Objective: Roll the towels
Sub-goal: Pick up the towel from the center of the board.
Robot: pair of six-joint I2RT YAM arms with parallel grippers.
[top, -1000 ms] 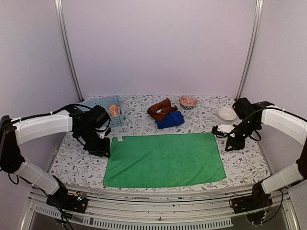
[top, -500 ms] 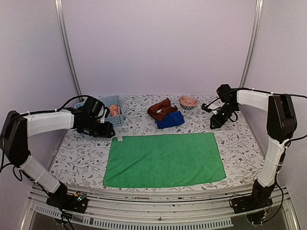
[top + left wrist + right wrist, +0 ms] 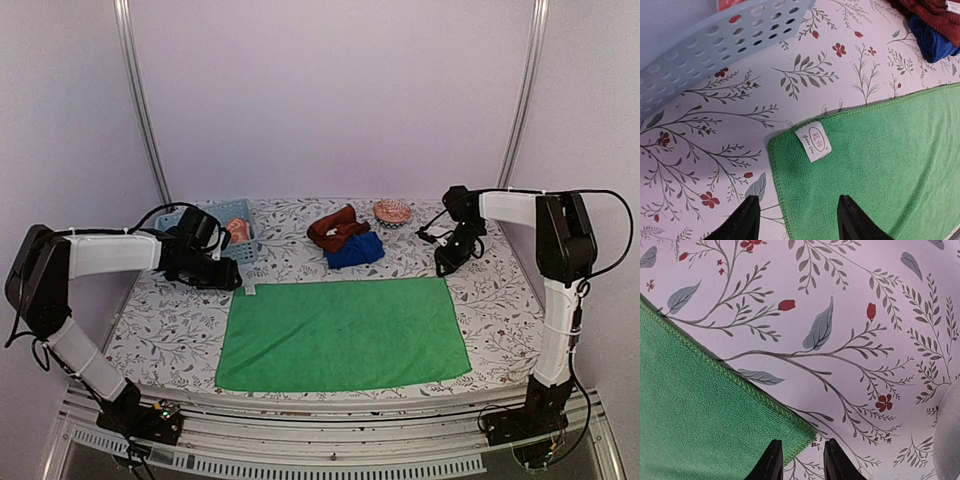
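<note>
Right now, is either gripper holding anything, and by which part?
Nothing is held. The left gripper and right gripper are both open, each poised over a far corner of the green towel.

The spread towel (image 3: pixel 343 333) is lying centred on the table (image 3: pixel 160 322). Behind it, a crumpled towel (image 3: pixel 336 228) is resting against a folded towel (image 3: pixel 357 250). Back left, a basket (image 3: pixel 243 251) is holding a fourth towel (image 3: pixel 238 230).

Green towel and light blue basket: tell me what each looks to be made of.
Green towel: soft matte cloth, probably microfibre; fuzzy nap, stitched hem and a sewn white label show. Light blue basket: apparently moulded plastic, smooth; even rows of holes pierce its wall.
</note>
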